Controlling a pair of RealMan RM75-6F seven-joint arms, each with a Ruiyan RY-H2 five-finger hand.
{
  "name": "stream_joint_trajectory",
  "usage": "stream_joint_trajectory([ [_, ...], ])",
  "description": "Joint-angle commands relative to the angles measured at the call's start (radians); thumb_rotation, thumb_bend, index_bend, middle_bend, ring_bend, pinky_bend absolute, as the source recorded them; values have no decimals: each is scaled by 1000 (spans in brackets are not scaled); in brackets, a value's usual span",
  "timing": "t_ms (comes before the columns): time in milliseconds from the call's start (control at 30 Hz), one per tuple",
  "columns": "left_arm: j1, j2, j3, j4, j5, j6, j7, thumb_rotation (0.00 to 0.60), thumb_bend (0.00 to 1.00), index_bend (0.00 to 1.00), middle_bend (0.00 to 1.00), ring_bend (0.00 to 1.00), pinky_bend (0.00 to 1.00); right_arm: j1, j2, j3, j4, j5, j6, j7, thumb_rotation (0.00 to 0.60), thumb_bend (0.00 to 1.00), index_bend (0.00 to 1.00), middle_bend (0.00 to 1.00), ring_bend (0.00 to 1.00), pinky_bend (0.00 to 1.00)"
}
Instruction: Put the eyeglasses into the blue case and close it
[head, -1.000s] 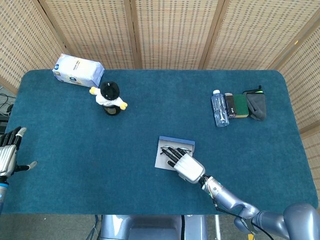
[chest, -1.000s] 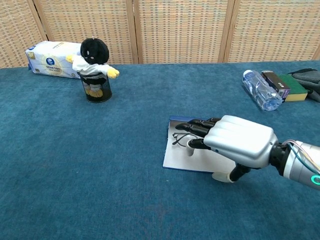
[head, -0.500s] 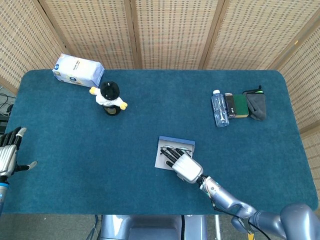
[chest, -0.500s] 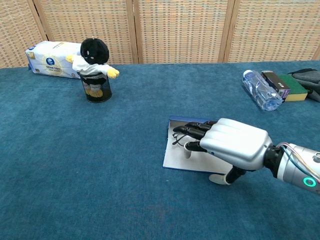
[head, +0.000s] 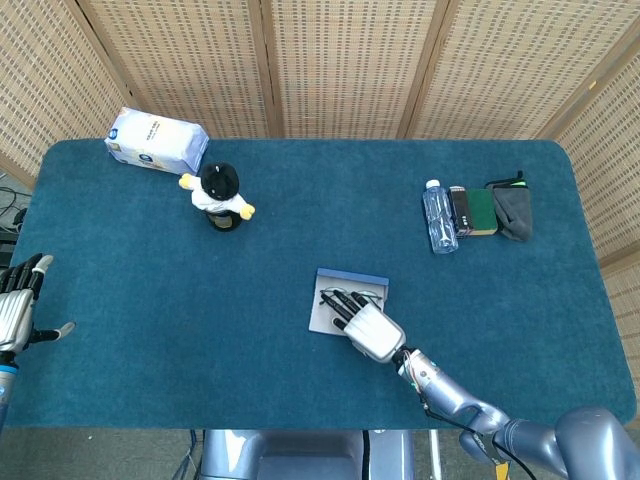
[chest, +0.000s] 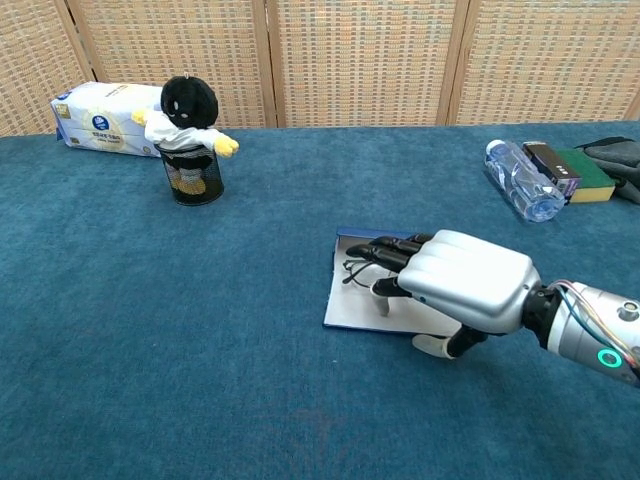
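— Since a sec ago the right hand (chest: 455, 280) has slid a bit away from the robot w/ the blue case (chest: 352, 304) under it; case edge sits slightly further left in the chest view now. Left hand (head: 14, 312) hasn't budged.

— What's the right hand doing?

— Palm down over the open case, dark fingers (chest: 392, 252) stretched flat onto the eyeglasses (chest: 355, 270), thumb tucked below at the near edge. Pressing on them, not gripping, as far as I can tell.

— And the glasses?

— Thin dark wire frame, lying inside the case on its pale grey lining. Mostly hidden by the fingers. Case is a flat rectangle, blue rim at the back, sits mid-table toward the front.

— Left hand?

— Off the table's left edge, fingers apart, holding nothing.

— Surfaces?

— Table (head: 300, 200) has a teal carpet-like cloth, fuzzy. Hand shell is smooth silver-white, glossy. Behind: woven cane screens. Also a plush doll (chest: 188, 112) in a black mesh cup, a soft tissue pack (head: 157, 141), and a clear plastic bottle (chest: 516, 179) far right.
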Motion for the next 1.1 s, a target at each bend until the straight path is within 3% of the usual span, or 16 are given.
stream_joint_trajectory([
  [33, 0, 0, 0, 0, 0, 0, 0, 600, 0, 0, 0, 0, 0, 0, -3, 2, 5, -3, 5, 0, 600, 431, 376, 0, 0, 195],
  [500, 0, 0, 1, -3, 1, -1, 1, 600, 0, 0, 0, 0, 0, 26, -30, 93, 64, 56, 13, 28, 600, 440, 377, 0, 0, 195],
  [800, -1, 1, 1, -3, 1, -2, -1, 600, 0, 0, 0, 0, 0, 36, -43, 99, 99, 89, -26, 29, 600, 440, 381, 0, 0, 195],
  [933, -1, 1, 1, -3, 1, -1, -1, 600, 0, 0, 0, 0, 0, 35, -42, 93, 98, 84, -17, 40, 600, 440, 442, 0, 0, 195],
  [1100, -1, 0, 2, -3, 2, 0, 0, 600, 0, 0, 0, 0, 0, 35, -43, 90, 104, 74, 1, 56, 600, 496, 602, 3, 0, 195],
])
